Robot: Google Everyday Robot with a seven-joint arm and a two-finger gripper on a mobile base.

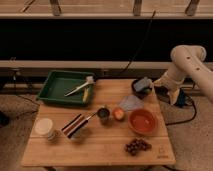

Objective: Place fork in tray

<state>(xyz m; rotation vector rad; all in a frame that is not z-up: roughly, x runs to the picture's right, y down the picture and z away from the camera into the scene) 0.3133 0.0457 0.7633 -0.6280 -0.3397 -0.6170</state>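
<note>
The fork [91, 117] is a short, thin silvery piece lying on the wooden table, just left of the small dark cup [103, 114]. The dark green tray [54, 89] sits at the table's back left. It holds a longer pale utensil with a whitish head [80, 88] and a yellow stick-like item [86, 94]. My white arm [186, 65] comes in from the right. My gripper [169, 93] hangs at the table's back right edge, far from the fork and the tray.
An orange bowl [142, 121], a small orange fruit [118, 114], dark grapes [137, 146], a white jar [45, 128], striped packets [74, 125], a clear wrapper [131, 103] and a dark container [142, 85] stand on the table. A dark wall with cables runs behind.
</note>
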